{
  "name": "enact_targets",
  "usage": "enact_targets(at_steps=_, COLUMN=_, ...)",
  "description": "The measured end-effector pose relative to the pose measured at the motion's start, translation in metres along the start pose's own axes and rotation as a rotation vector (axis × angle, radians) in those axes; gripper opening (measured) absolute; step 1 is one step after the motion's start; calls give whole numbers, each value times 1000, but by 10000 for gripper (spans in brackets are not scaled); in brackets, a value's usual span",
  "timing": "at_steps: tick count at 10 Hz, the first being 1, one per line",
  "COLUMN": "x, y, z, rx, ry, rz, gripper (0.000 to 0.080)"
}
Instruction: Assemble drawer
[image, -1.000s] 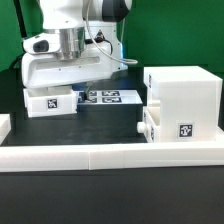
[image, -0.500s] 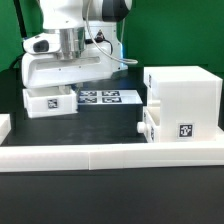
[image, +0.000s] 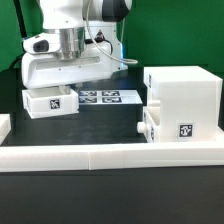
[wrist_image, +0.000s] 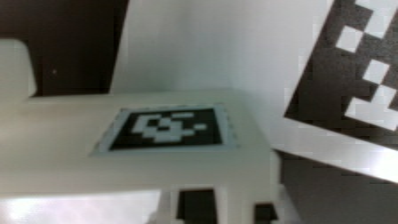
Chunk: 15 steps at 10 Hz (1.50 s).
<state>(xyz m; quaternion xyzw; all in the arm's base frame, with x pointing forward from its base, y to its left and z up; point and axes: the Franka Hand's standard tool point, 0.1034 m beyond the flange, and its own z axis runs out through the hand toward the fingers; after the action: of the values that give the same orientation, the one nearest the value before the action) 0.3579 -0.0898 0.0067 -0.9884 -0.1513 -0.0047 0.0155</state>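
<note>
The small white tray (image: 50, 103) with its square tag sits slightly tilted at the exterior view's left, right under my hand. My gripper (image: 72, 88) reaches down onto its back wall and looks shut on it; the fingertips are hidden there. In the wrist view the tray's tag (wrist_image: 169, 130) fills the middle, very close and blurred, and my gripper (wrist_image: 231, 208) sits at the frame's edge against the tray's white wall. The tall white housing (image: 185, 95) stands at the exterior view's right. A second tray (image: 168, 128) with a tag sits partly pushed into its lower opening.
The marker board (image: 105, 97) lies flat between the held tray and the housing, and shows in the wrist view (wrist_image: 365, 70). The long low white border wall (image: 110, 155) runs across the front. A green backdrop stands behind the arm.
The small tray did not move between one second ago and half a second ago. It has since turned a little and shifted slightly toward the exterior view's right.
</note>
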Motion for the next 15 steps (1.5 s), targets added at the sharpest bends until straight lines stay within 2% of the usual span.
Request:
enact_targets(at_steps=2, x=14, y=-5, z=-6, rx=-11, ry=16, rz=-48, gripper=42)
enact_targets(at_steps=4, x=38, y=-11, z=-23, rx=10, ry=-7, rz=-97, gripper=42)
enact_targets(at_steps=6, x=60, y=-10, z=-35, rx=23, ry=-16, rz=-128, gripper=42)
enact_targets(at_steps=9, x=58, y=-10, z=-33, rx=25, ry=-18, rz=-171, gripper=42)
enact_targets(at_steps=11, x=58, y=-4, z=-26, rx=-12, ry=18, rz=-472, gripper=42)
enact_targets(at_steps=12, x=64, y=-3, z=-28, rx=-18, ry=17, rz=-571, gripper=42)
enact_targets(at_steps=15, x=97, y=1, z=-39, rx=-53, ry=3, rz=-904, gripper=42)
